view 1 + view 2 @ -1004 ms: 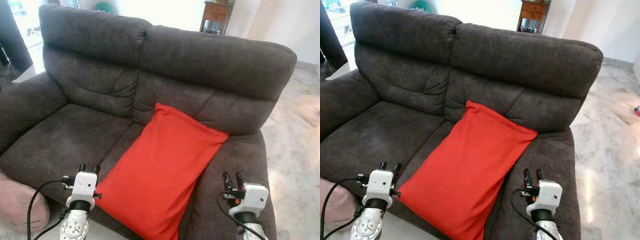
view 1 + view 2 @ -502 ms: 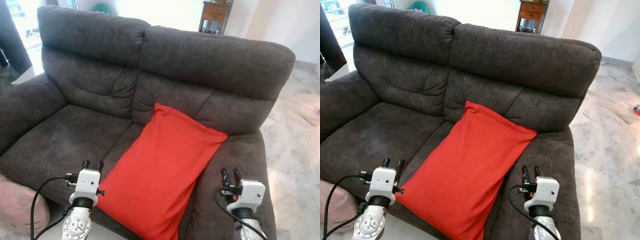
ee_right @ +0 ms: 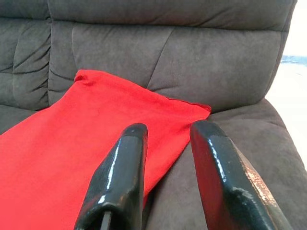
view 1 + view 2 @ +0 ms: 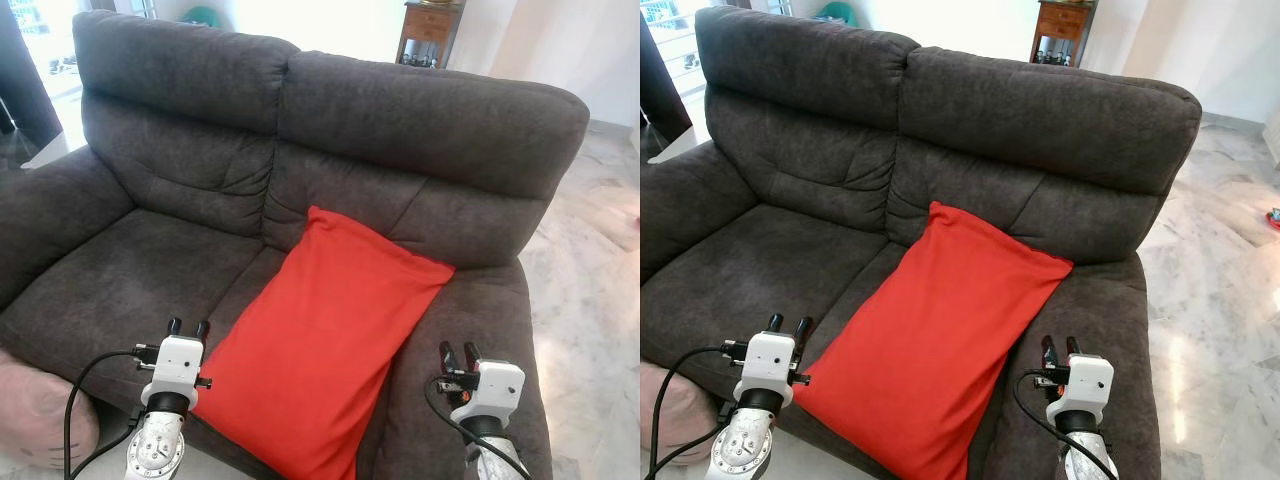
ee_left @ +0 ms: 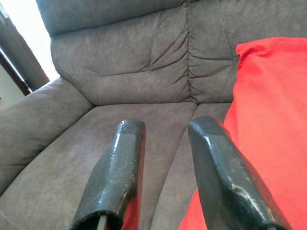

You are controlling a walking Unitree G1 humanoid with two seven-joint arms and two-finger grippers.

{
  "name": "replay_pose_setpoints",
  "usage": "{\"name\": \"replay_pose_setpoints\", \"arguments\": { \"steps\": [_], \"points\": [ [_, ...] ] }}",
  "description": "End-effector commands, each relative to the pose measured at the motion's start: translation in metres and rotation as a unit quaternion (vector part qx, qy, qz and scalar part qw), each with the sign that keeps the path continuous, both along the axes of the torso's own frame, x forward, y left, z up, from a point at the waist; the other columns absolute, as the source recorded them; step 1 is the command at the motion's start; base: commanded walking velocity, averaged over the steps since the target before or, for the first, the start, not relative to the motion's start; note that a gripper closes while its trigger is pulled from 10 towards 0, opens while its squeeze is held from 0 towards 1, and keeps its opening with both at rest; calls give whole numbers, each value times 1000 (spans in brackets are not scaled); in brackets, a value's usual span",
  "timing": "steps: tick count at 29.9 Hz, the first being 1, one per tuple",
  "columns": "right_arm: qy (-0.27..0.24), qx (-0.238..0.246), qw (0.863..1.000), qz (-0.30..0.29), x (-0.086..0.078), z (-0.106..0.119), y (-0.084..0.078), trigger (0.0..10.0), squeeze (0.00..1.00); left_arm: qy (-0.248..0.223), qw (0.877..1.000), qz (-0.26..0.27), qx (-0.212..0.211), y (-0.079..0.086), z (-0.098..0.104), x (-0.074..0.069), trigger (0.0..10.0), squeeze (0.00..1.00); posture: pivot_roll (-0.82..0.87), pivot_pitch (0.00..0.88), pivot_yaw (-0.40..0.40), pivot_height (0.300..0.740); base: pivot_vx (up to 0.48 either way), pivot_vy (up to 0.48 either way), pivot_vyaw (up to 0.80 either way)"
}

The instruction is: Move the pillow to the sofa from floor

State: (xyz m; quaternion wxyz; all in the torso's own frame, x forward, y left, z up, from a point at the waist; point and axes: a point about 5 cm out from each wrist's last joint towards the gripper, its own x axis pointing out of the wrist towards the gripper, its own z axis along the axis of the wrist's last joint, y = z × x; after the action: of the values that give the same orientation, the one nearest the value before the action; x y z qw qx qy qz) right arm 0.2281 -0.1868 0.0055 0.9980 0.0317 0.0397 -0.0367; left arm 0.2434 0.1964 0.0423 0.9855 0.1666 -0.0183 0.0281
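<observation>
red pillow (image 4: 330,345) already lies on the sofa (image 4: 180,250), mid-frame; my left gripper (image 4: 187,328) and right gripper (image 4: 458,352) hover, jaws parted, empty. i'd back off cleanly.

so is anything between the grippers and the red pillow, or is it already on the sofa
Nothing visible stands between them. The red pillow already lies on the sofa, leaning against the backrest. The left gripper hovers open beside its lower left edge, the right gripper open over the sofa's right seat cushion, neither touching it.
</observation>
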Motion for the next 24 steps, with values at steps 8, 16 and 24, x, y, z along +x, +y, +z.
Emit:
{"name": "replay_pose_setpoints", "arguments": {
  "steps": [8,16,24],
  "points": [
    [12,-1,1000,-5,1,-3,-3,10000,0,5,1000,-5,-1,-2,0,0,10000,0,90,15,-70,740,0,0,0],
    [14,0,1000,-2,3,-3,-1,10000,0,6,1000,-6,0,-2,0,0,10000,0,92,18,-70,740,0,0,0],
    [17,1,1000,0,4,-4,0,10000,0,8,1000,-7,-1,-3,-1,0,10000,0,93,17,-70,740,0,0,0]
  ]
}}
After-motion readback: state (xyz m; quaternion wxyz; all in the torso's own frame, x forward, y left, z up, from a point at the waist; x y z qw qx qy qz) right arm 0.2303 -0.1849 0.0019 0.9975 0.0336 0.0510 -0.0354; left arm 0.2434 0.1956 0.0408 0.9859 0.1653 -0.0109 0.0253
